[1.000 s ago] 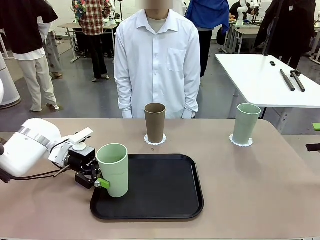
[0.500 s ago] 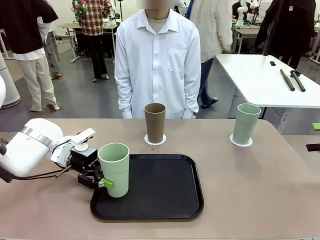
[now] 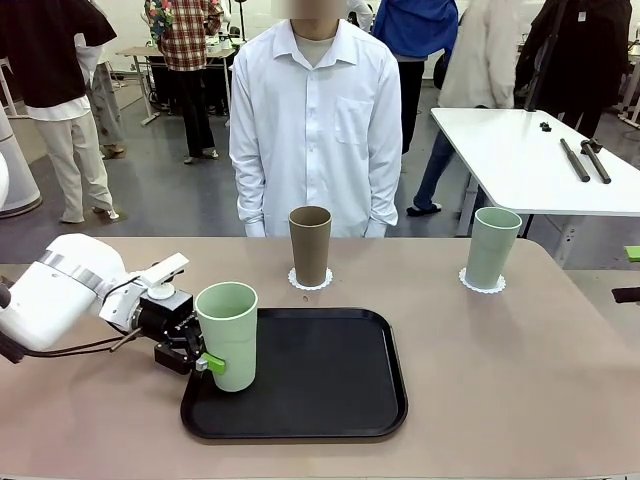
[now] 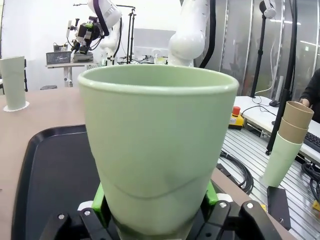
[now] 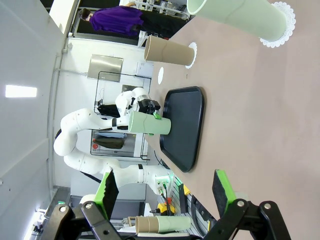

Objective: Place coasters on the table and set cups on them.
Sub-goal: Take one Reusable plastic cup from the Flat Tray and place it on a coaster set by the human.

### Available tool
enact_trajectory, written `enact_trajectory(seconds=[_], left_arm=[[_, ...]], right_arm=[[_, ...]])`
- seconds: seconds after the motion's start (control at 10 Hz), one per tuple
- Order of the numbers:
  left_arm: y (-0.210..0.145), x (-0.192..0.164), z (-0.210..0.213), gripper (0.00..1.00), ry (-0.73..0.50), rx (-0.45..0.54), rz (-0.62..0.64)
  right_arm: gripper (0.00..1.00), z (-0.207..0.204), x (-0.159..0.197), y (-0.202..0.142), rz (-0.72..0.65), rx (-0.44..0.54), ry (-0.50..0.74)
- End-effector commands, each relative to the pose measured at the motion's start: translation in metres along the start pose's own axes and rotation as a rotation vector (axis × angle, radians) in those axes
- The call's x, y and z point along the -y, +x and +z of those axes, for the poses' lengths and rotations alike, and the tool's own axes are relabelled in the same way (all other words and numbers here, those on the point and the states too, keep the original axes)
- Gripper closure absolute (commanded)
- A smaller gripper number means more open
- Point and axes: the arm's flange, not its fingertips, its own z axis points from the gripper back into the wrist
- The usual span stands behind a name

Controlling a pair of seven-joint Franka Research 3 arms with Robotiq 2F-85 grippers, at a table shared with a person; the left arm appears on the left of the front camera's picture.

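My left gripper (image 3: pixel 203 358) is shut on a mint green cup (image 3: pixel 228 335), low on its wall, at the middle of the black tray's left side. That cup (image 4: pixel 155 145) stands upright between my green pads (image 4: pixel 212 193); whether its base touches the tray is unclear. A brown cup (image 3: pixel 310 245) stands on a coaster (image 3: pixel 310 282) at the table's (image 3: pixel 500 370) far middle. Another mint cup (image 3: pixel 494 247) stands on a coaster (image 3: pixel 482 285) at the far right. My right gripper (image 5: pixel 165 192) is open, holding nothing, looking across at both placed cups (image 5: pixel 235 17).
A person in a white shirt (image 3: pixel 314 130) stands at the far edge, hands out of sight. The tray's inside is bare apart from the held cup. A small white disc (image 5: pixel 160 76), perhaps a coaster, lies to the left of the brown cup. A white table (image 3: pixel 530 160) stands behind, right.
My left gripper has shut on the mint cup, which has shifted very slightly upward. The right gripper and both placed cups are unmoved. People behind have walked past.
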Motion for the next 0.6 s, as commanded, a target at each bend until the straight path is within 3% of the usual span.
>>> enact_trajectory(seconds=[0.0,0.2,0.5], left_arm=[[0.036,0.011,0.015,0.19,0.077,0.029,-0.019],[0.102,0.025,0.035,0.19,0.183,0.011,0.029],[0.176,0.046,0.05,0.19,0.203,0.052,0.002]], right_arm=[[0.0,-0.002,-0.002,-0.004,0.006,0.008,0.003],[0.0,-0.002,-0.002,-0.004,0.006,0.008,0.003],[0.0,-0.002,-0.002,-0.004,0.006,0.008,0.003]])
